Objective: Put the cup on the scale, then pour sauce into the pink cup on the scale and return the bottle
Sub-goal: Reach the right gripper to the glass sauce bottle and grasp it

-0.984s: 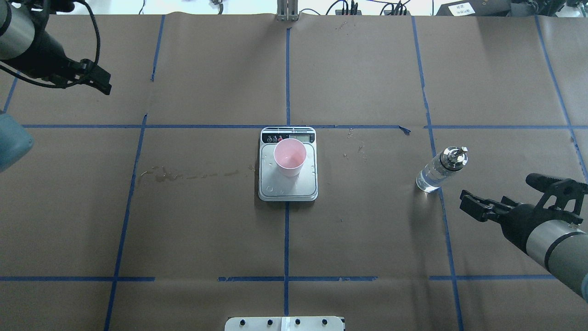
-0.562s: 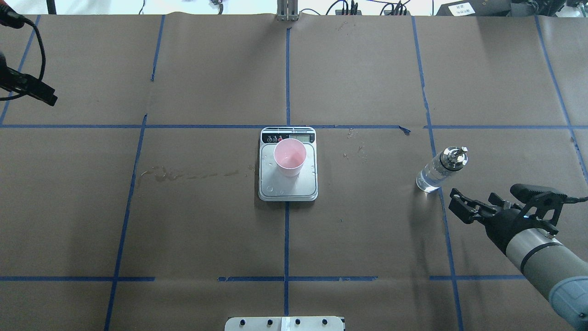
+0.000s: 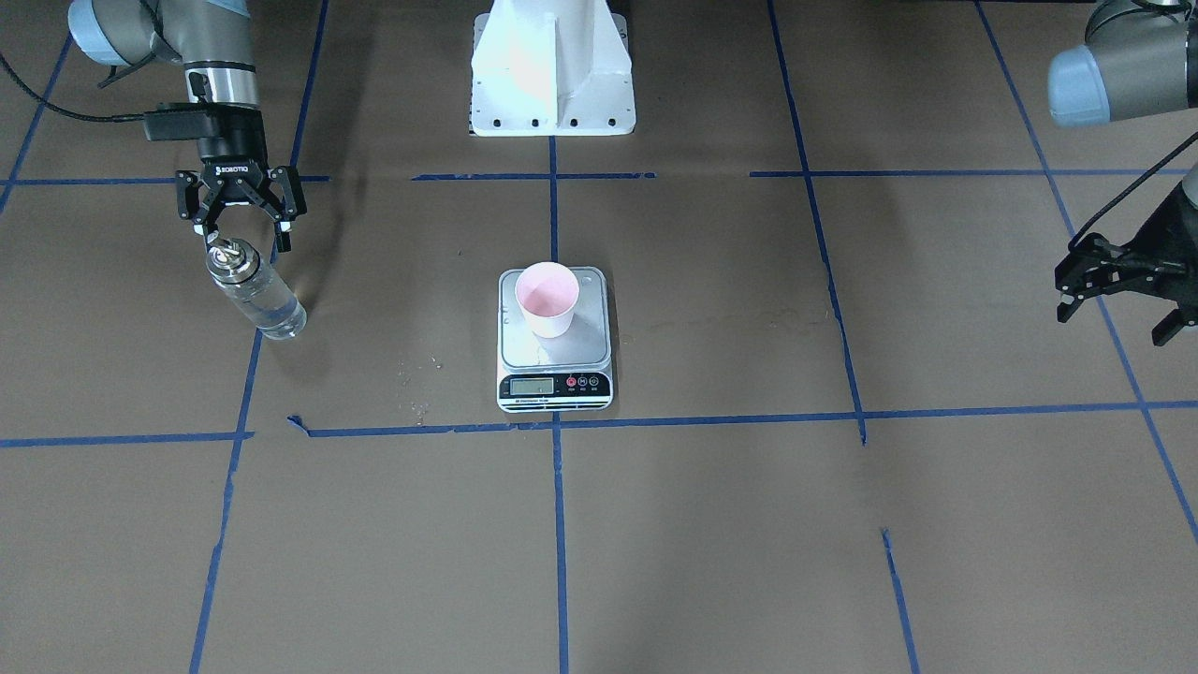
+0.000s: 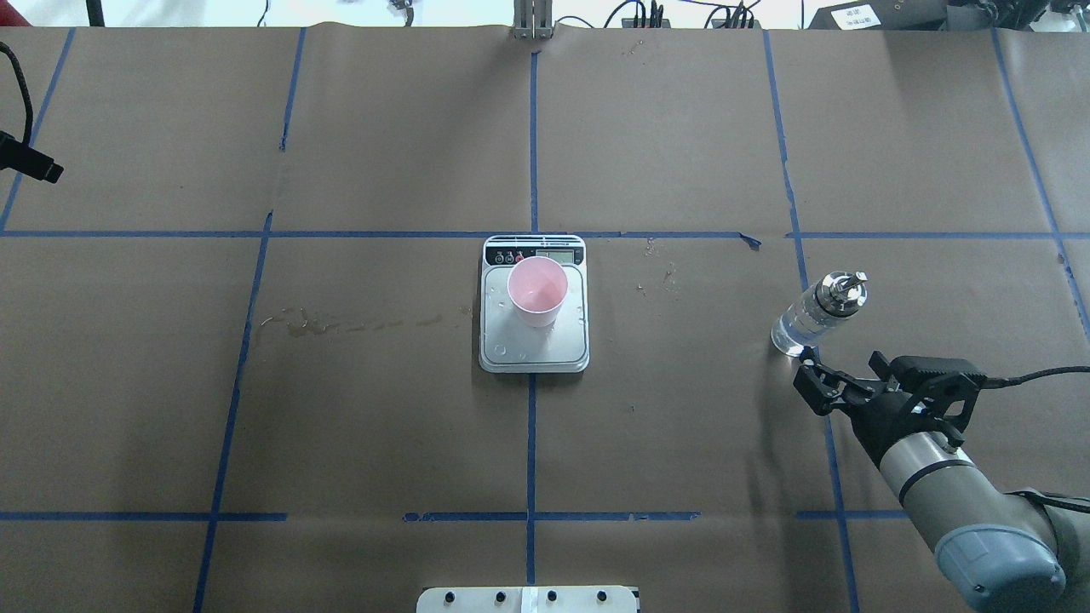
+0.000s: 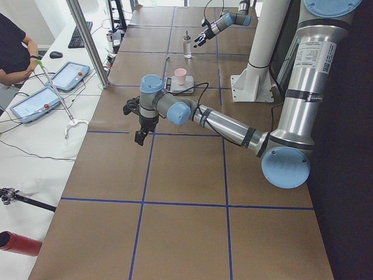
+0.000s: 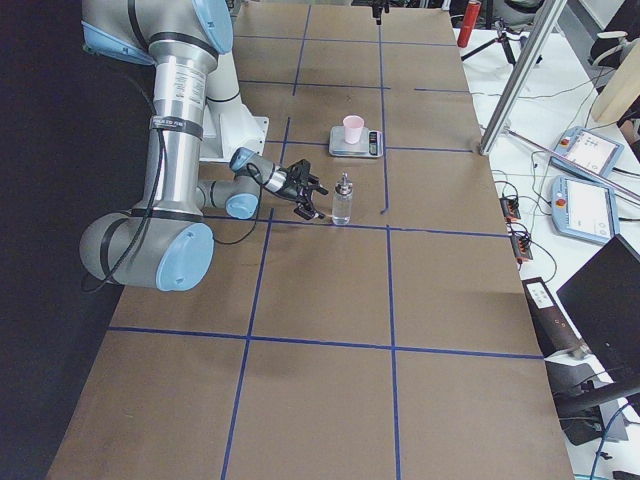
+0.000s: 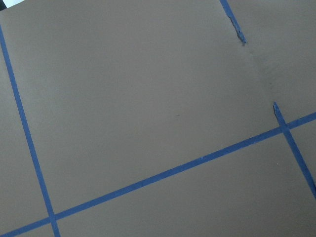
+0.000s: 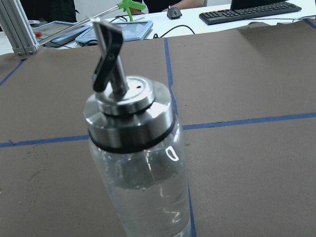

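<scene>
Now, with the right jaws open just short of the upright bottle (image 4: 819,308), well apart from the cup (image 4: 536,292) on the scale (image 4: 533,356), an off-centre close could clip its collar and topple it, spilling sauce (image 4: 792,334) across the bench (image 4: 681,443); the left jaws hang open.

Only legible text: "ROBOTIQ" on the right gripper (image 3: 241,237) body, front view. Scale (image 3: 582,348) readout too small to read.

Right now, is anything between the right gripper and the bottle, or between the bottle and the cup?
Nothing visible. The right gripper, jaws open, faces the bottle across bare table paper. Between bottle and the cup on the scale, only faint stains on the paper.
</scene>
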{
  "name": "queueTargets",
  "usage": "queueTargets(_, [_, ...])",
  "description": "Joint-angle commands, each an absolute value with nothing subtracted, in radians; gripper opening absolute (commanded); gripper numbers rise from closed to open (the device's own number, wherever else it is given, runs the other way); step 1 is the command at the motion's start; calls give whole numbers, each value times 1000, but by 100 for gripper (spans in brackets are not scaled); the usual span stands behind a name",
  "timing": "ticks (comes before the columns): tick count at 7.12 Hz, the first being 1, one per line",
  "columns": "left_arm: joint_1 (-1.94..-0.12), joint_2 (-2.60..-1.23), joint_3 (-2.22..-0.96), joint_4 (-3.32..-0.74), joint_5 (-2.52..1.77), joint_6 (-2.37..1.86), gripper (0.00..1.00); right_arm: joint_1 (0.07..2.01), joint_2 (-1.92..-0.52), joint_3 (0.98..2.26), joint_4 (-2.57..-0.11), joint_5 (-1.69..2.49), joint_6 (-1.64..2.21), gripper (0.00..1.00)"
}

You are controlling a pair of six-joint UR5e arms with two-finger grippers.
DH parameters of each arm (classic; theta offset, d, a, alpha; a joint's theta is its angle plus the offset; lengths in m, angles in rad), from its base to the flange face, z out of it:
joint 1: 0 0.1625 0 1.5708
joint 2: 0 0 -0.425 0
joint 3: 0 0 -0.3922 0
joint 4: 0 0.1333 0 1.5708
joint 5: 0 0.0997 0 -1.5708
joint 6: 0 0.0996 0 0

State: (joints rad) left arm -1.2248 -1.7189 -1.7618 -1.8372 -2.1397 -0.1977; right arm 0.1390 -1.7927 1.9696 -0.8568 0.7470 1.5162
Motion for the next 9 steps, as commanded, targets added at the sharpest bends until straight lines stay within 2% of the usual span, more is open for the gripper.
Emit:
queueTargets(1, [-1256,-1700,-1703,-1944,-2138,-199,100,138,-1781,1950,-847,721,1455,100])
queueTargets(4, [-1259,-1697,-1672,-1945,-2137,-192,100,172,-1694,1913,-847,721,1390,100])
queueTargets(9, [-1272,-1695,-1677,-1945,-2134,-192,100,239,-1665,1847,-847,732,1371,100])
